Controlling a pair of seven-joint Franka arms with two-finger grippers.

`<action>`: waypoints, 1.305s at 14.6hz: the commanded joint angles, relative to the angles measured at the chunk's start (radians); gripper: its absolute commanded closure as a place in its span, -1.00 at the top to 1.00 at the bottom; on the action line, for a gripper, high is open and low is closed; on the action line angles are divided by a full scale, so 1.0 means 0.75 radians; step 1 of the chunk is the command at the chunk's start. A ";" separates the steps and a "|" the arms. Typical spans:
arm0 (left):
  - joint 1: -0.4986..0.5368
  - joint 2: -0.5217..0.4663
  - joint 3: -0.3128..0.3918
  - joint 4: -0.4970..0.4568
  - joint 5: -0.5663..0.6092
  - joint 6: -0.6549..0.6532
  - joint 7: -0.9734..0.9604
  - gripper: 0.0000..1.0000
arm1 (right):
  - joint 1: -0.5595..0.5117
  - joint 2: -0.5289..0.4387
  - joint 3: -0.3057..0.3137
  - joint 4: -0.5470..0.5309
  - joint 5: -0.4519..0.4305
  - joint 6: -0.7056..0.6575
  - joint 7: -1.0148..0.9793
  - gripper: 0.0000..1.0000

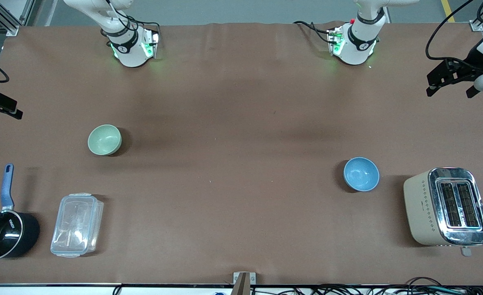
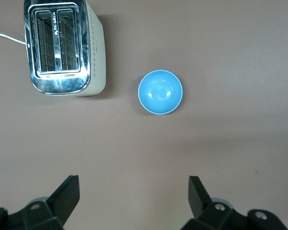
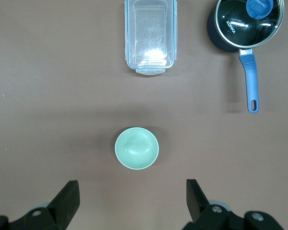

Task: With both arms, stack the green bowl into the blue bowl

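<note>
right gripper (image 3: pixel 129 201): up in the air over the tabletop (image 1: pixel 233 164) at the right arm's end, fingers spread wide with nothing between them; in the front view only a dark piece shows at the picture's edge, probably part of this arm
saucepan (image 1: pixel 2 233): black, with a glass lid and a blue handle, in the corner at the right arm's end, close to the front camera
clear container (image 1: pixel 77 224): lidded plastic box just beside the saucepan, toward the middle of the tabletop
green bowl (image 1: pixel 104 139): upright and empty on the tabletop toward the right arm's end, farther from the front camera than the clear container and apart from it; untouched by either arm
blue bowl (image 1: pixel 361 174): upright and empty toward the left arm's end, well apart from the green bowl, a little nearer the front camera than it
toaster (image 1: pixel 446 206): cream body with a chrome top and two slots, near the blue bowl, closer to the left arm's end and slightly nearer the front camera
left gripper (image 1: pixel 450 80): raised over the edge of the tabletop at the left arm's end, fingers wide apart and empty; the wrist view looks down on the blue bowl and toaster
</note>
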 commanded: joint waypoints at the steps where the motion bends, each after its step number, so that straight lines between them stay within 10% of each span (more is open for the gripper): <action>1: -0.007 0.014 -0.003 0.038 -0.018 -0.039 0.004 1.00 | -0.019 -0.037 0.011 -0.044 0.014 0.019 -0.020 0.96; 7: -0.003 0.158 -0.001 0.050 0.002 -0.002 0.022 1.00 | -0.015 -0.037 0.013 -0.040 0.014 0.027 -0.020 0.96; 19: 0.036 0.496 -0.003 -0.312 0.055 0.654 0.024 1.00 | -0.088 -0.035 0.011 -0.127 0.018 0.058 -0.026 0.99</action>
